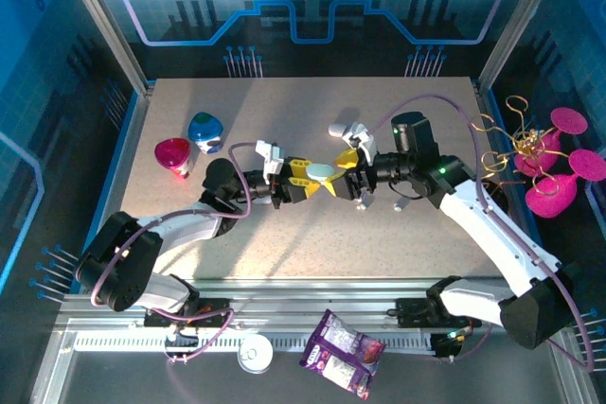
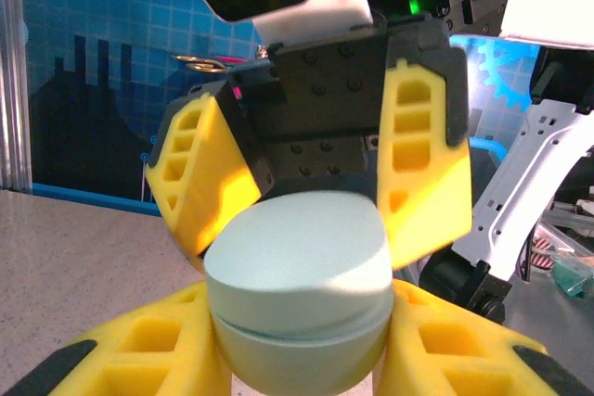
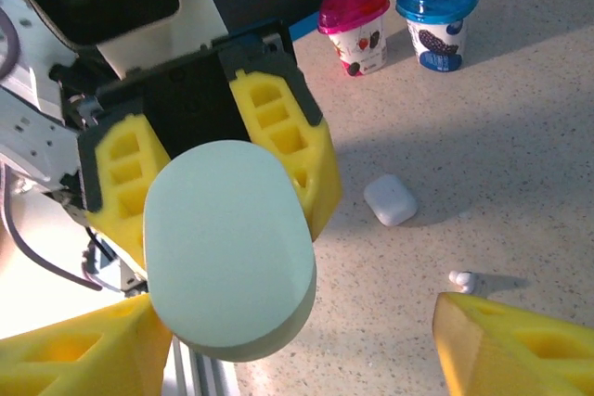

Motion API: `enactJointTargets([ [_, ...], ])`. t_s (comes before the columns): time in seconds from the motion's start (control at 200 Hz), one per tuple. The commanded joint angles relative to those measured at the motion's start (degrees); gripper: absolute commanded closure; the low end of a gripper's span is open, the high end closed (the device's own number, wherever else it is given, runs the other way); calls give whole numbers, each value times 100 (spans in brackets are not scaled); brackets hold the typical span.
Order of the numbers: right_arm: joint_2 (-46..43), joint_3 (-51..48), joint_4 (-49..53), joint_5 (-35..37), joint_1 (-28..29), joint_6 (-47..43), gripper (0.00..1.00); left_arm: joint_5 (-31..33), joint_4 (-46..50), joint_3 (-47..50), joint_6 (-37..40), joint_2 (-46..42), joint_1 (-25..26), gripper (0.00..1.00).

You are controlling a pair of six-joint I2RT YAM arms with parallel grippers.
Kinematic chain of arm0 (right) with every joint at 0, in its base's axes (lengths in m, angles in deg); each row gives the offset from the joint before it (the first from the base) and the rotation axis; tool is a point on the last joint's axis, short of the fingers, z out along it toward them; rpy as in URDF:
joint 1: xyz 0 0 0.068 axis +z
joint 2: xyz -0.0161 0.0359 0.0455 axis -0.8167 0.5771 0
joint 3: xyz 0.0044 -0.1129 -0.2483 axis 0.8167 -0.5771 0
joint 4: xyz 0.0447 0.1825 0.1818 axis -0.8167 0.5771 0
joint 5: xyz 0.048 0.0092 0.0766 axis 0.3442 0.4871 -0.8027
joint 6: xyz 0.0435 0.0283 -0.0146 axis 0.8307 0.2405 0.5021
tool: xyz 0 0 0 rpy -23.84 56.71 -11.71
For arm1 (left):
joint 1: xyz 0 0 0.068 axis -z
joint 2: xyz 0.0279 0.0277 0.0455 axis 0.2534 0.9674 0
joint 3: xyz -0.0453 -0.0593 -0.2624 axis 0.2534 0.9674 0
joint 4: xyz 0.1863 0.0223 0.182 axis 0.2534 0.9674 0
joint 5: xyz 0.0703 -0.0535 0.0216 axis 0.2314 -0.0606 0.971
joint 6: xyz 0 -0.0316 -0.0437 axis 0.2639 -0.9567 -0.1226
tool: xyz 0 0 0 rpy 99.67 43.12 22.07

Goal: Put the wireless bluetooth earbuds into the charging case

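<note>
Small white earbuds lie on the worktop [image 3: 520, 136], near a closed white case [image 3: 390, 199] but apart from it. The mint charging case [image 3: 227, 248] is above the worktop, approx. in the middle btw. the two arms. Its lid is shut, and the left wrist view shows the seam around it. The left tool [image 2: 297, 364] grips this case, w/ one yellow finger on each side of the lower half. The right tool [image 1: 345, 173] faces it from the opposite side w/ fingers spread wide, i.e. not closed on anything. Its fingers stand on the two sides of the case's upper part; I cannot tell if they touch it. Farther back on the worktop stand a pink-lidded cup [image 3: 355, 27] & a blue-lidded cup [image 3: 438, 16], just beside each other.
</note>
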Motion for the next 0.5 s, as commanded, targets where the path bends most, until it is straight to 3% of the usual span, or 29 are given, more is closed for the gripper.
enactJointTargets([
  [0.0,-85,-43,-434,57,-336,396,28,-529,-45,90,245,10,52,77],
  [0.28,-46,-44,-620,185,-426,674,27,-590,-198,128,241,64,47,77],
  [0.495,-655,-556,-1447,74,-664,1043,12,-369,-155,245,524,70,41,76],
])
